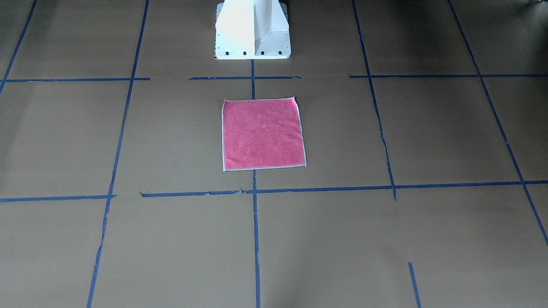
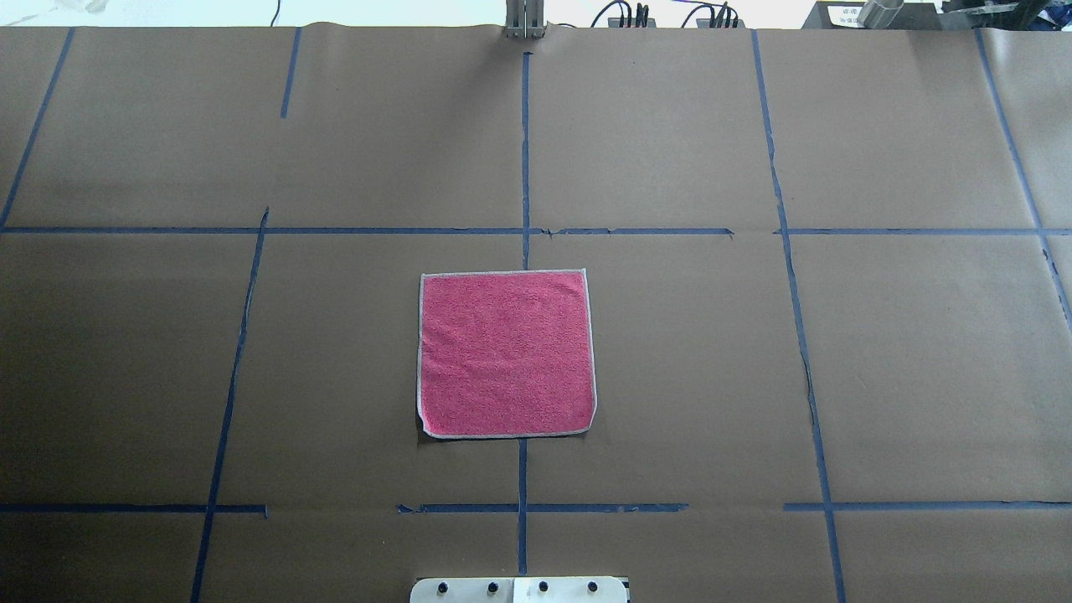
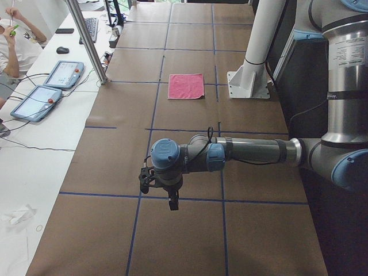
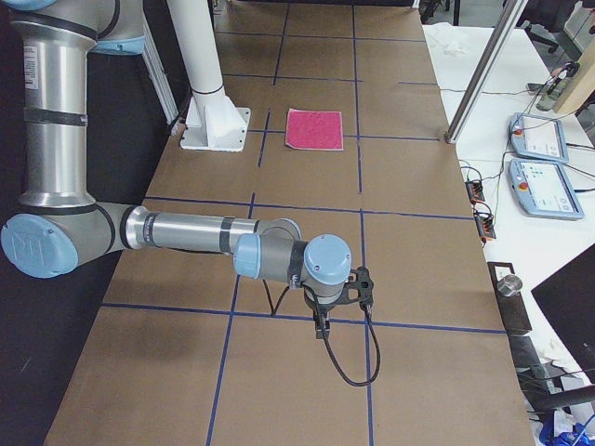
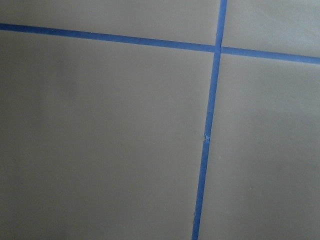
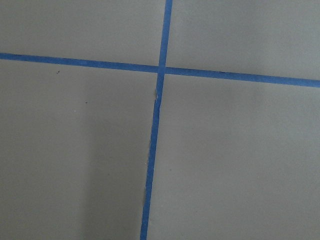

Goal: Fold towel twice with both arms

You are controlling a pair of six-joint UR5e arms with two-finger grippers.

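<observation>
The towel (image 2: 507,352) lies flat and unfolded, pink-red face up, with pale edging, on the brown paper just ahead of the robot's base; it also shows in the front view (image 1: 263,133). Neither arm shows in the overhead or front views. The left arm's gripper (image 3: 171,201) hangs over the table far from the towel (image 3: 186,86), toward the table's left end. The right arm's gripper (image 4: 322,327) hangs likewise far from the towel (image 4: 314,128), toward the right end. I cannot tell whether either is open or shut. Both wrist views show only paper and blue tape.
Blue tape lines (image 2: 523,159) divide the brown paper into a grid. The white pedestal base (image 1: 252,30) stands behind the towel. A metal post (image 3: 86,40) and tablets (image 3: 63,73) stand on the operators' side; an operator (image 3: 14,40) sits there.
</observation>
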